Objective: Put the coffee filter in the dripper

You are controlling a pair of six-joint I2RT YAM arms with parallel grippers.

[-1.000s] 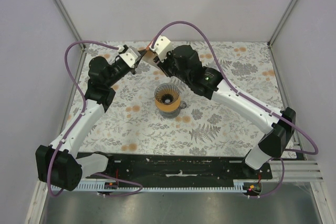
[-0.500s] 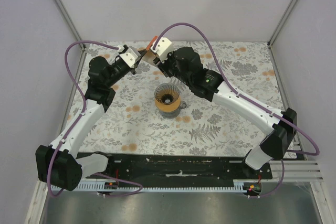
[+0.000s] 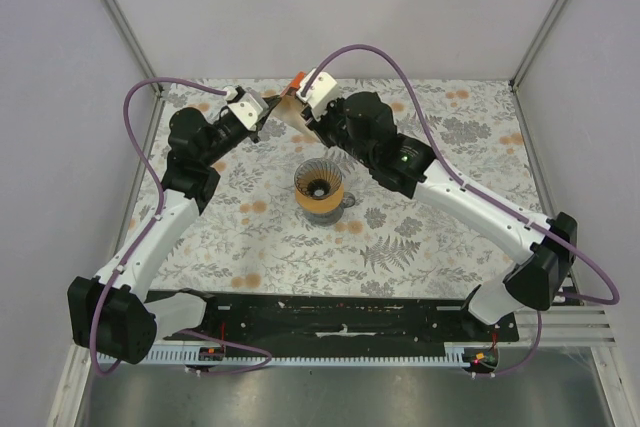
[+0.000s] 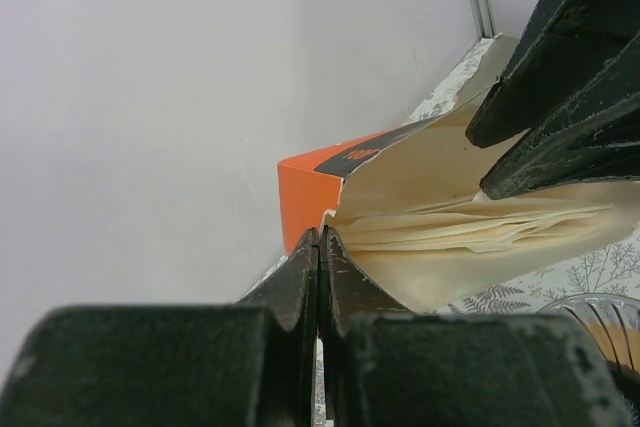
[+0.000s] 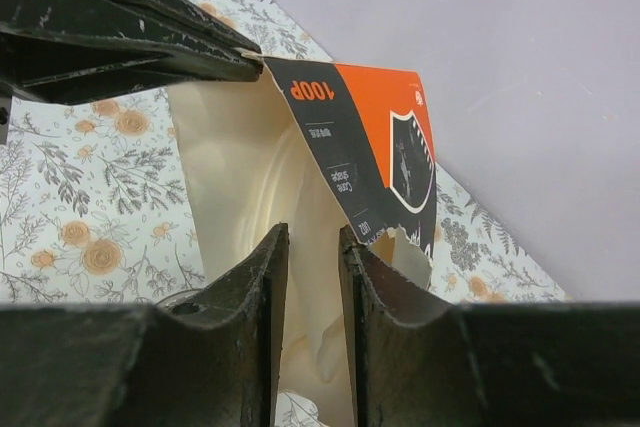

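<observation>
The orange carton [image 3: 292,81] is held tilted up at the back of the table, its mouth open on a stack of cream papers [image 4: 470,229]. My left gripper [image 4: 322,239] is shut on the edge of the carton's flap. My right gripper [image 5: 311,239] has its fingers a little apart inside the carton mouth, over the cream papers [image 5: 240,167]; nothing is clearly pinched. No single white coffee filter shows apart from the stack. The grey dripper [image 3: 320,187] with its tan collar stands upright mid-table, in front of both grippers, with no paper in it.
The floral tablecloth [image 3: 440,237] covers the table. The back wall is close behind the carton, with metal corner posts [image 3: 545,17] at both back corners. Purple cables [image 3: 400,67] loop over both arms. The dripper's rim shows in the left wrist view [image 4: 600,309].
My right gripper has stayed about where it was at the carton mouth. The carton has tipped up, showing more orange. The left gripper has held still.
</observation>
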